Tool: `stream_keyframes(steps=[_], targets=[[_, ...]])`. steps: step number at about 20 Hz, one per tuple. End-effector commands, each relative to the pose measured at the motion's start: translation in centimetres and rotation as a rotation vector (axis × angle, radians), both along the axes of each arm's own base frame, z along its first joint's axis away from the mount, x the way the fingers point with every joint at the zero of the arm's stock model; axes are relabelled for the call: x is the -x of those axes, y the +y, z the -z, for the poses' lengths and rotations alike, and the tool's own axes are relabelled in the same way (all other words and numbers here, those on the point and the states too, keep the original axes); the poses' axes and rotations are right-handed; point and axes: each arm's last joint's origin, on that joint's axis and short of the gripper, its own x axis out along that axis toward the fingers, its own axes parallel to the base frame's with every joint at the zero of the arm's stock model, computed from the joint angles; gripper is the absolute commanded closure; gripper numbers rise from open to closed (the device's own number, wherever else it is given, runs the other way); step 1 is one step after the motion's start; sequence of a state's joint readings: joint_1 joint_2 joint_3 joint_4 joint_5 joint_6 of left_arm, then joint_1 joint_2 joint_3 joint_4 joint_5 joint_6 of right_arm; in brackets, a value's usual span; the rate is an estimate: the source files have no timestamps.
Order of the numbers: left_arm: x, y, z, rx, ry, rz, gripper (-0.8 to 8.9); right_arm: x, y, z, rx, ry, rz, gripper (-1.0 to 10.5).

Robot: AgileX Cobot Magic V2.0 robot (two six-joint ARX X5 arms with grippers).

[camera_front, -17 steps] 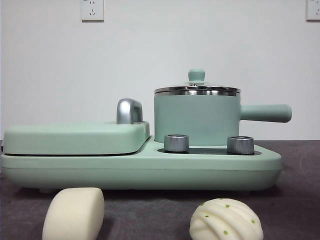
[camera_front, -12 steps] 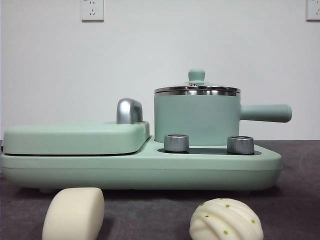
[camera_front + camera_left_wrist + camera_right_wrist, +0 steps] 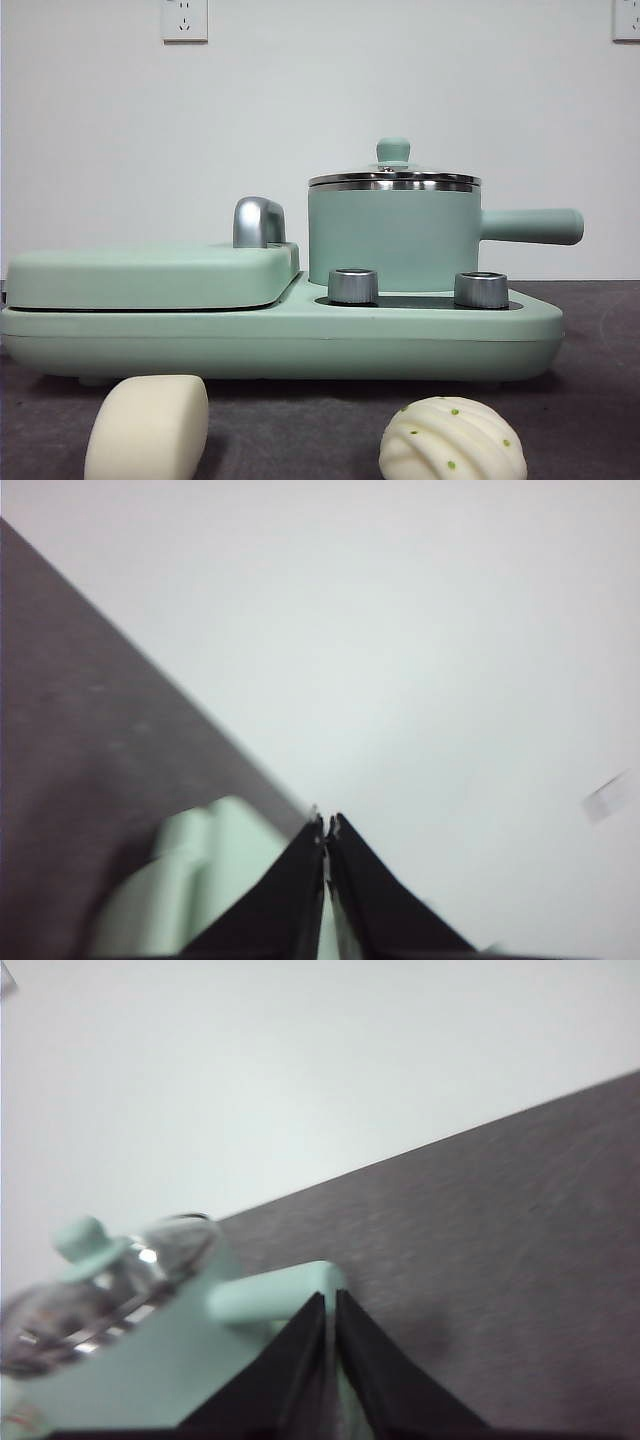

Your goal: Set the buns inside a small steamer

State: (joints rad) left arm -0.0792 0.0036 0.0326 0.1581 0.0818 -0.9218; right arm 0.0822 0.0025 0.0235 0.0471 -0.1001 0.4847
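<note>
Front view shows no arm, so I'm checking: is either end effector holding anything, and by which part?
Nothing is held. The left end effector and right end effector are shut on nothing; both buns lie on the table.

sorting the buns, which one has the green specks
The ridged dome bun, lying in front of the steamer. The other bun is a smooth plain block.
</note>
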Motion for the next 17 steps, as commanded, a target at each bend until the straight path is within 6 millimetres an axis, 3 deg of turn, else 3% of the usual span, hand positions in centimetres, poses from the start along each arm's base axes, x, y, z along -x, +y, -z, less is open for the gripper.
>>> stream_keyframes(steps=[1, 9, 17], targets=[[0.0, 0.0, -0.2, 0.125, -0.038, 0.029, 8.05, 0.4, 0.1, -1.8, -0.118, -0.039, -0.045, 9.3], [0.9, -0.1, -3.0, 0.069, -0.092, 0.068, 8.03, 1.9, 0.0, -6.5, -0.119, -0.104, -0.081, 9.3], [2.7, 0.1, -8.1, -0.243, -0.053, 0.007, 8.03, 2.5, 0.2, -11.4, 0.030, -0.122, -0.125, 9.3]])
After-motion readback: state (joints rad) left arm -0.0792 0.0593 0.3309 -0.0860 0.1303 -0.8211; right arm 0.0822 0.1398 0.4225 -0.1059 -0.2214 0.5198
